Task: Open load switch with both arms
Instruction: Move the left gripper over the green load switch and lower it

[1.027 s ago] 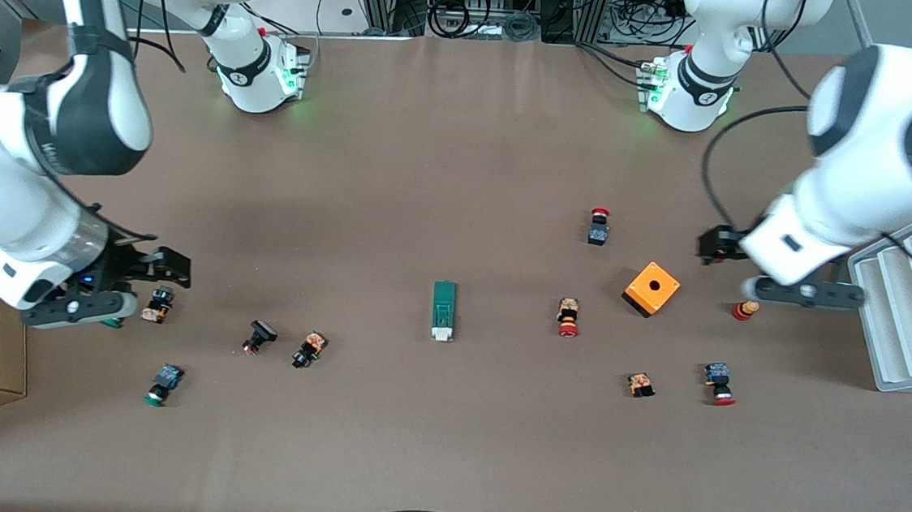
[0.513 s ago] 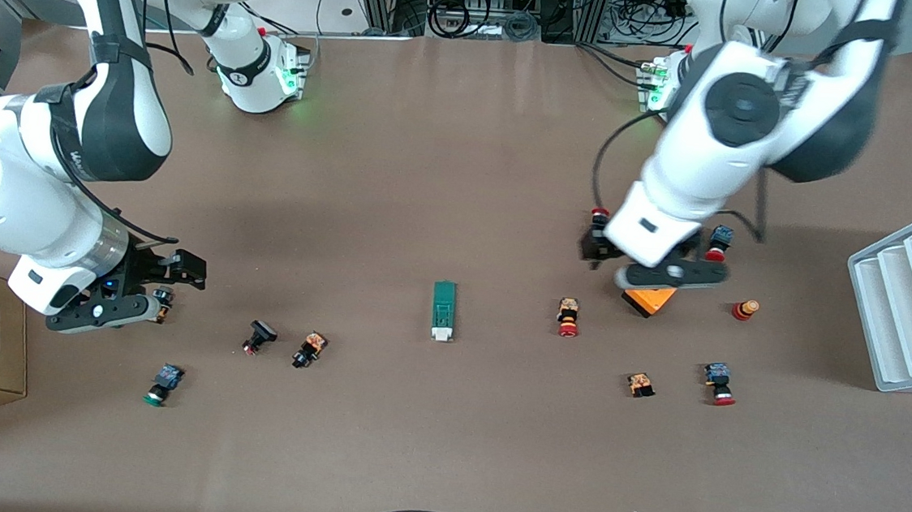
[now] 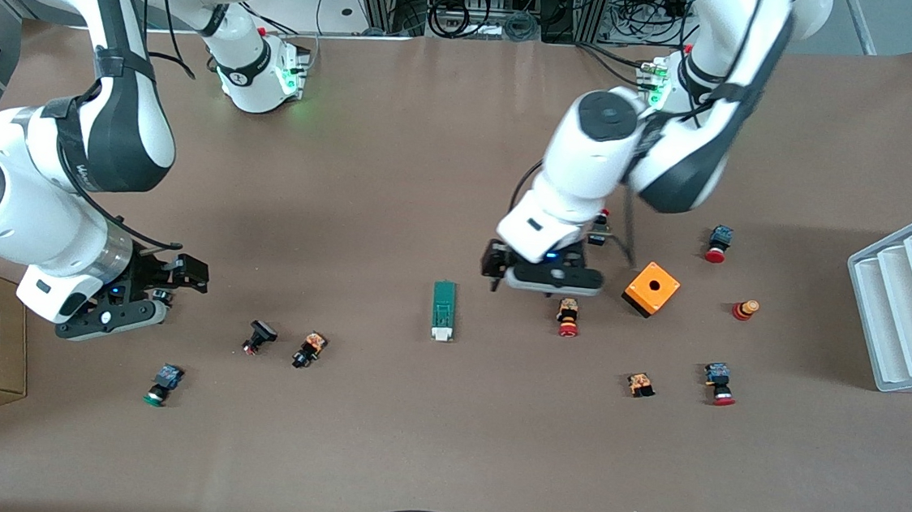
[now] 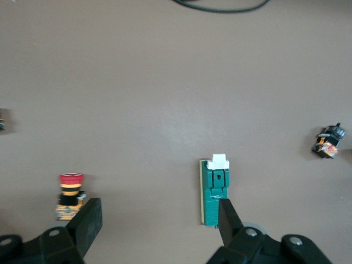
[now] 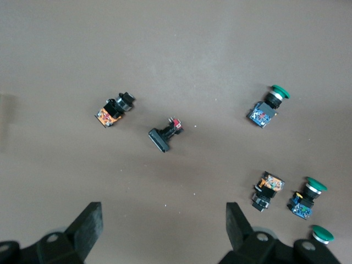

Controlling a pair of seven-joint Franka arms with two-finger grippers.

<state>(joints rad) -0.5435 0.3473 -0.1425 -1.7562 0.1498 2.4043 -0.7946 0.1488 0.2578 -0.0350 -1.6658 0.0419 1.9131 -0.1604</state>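
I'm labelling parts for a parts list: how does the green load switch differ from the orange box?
The load switch is green with a white piece at one end; the orange box is orange with a black base. The load switch is long, narrow and flat; the orange box is squat and cube-like. The orange box has a round hole on top; the load switch shows none. Both rest on the table, untouched by either hand.

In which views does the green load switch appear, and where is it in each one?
Front view: the load switch lies mid-table, white end nearer the camera.
Left wrist view: the load switch lies by one finger of the left gripper.
Right wrist view: not in it.
Shared landmark: the red-capped push-button beside the switch.
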